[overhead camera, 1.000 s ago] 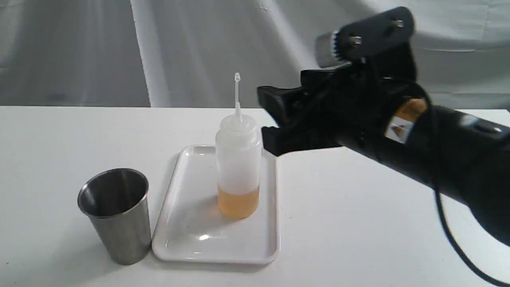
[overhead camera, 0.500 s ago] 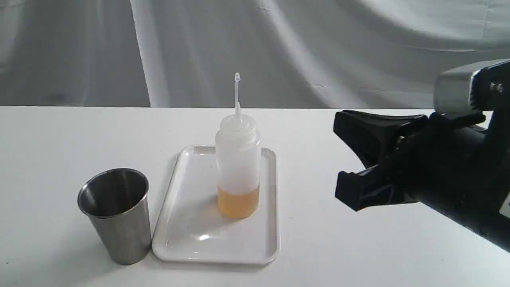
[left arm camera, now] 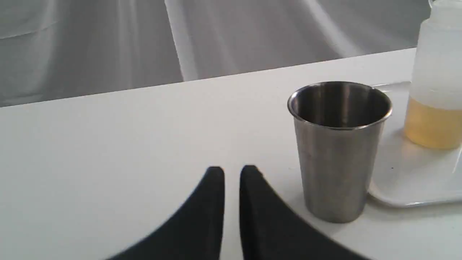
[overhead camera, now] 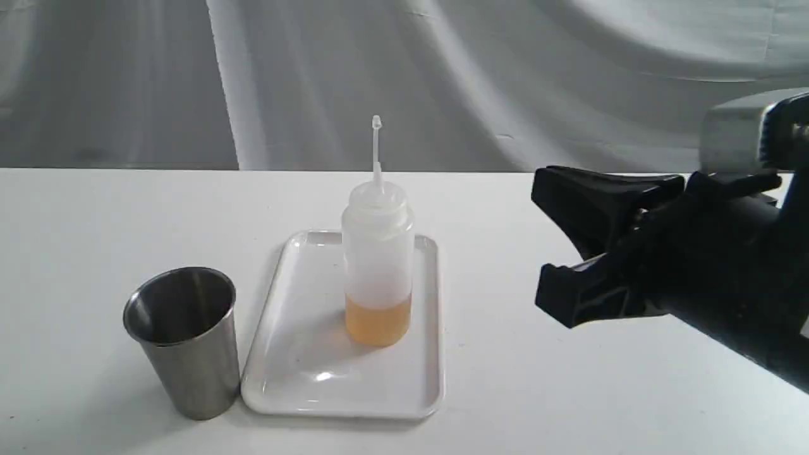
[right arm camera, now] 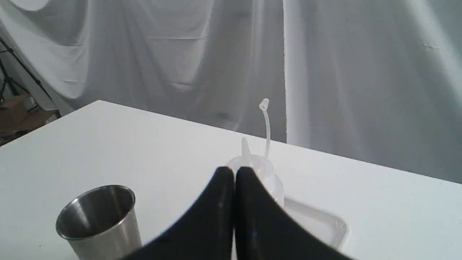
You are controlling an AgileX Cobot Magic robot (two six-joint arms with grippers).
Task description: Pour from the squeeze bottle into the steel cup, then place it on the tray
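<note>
The bottle (overhead camera: pixel 378 265) stands upright on the tray (overhead camera: pixel 297 373), right of its middle toward 3 o'clock, with amber liquid only in its lowest part. The cup (overhead camera: pixel 189 354) stands on the table (overhead camera: pixel 569 392) just beside the tray at about 8 o'clock. Its inside is too dark to show whether anything was poured. The right gripper (right arm camera: pixel 234 172) hangs well apart from the bottle at its 3 o'clock; its wrist view shows the jaws together on nothing. The left gripper (left arm camera: pixel 232 171) is held well above the table, back from the cup, its jaws all but together with a thin slit between them, also empty. With the bottle on the tray and both grippers free, the task looks to be at its close, the set-down done. If so, the next move needs only a clean retreat that brushes neither the tall bottle nor the cup. If the pour is not yet done, the right jaws must first part wider than the bottle.
</note>
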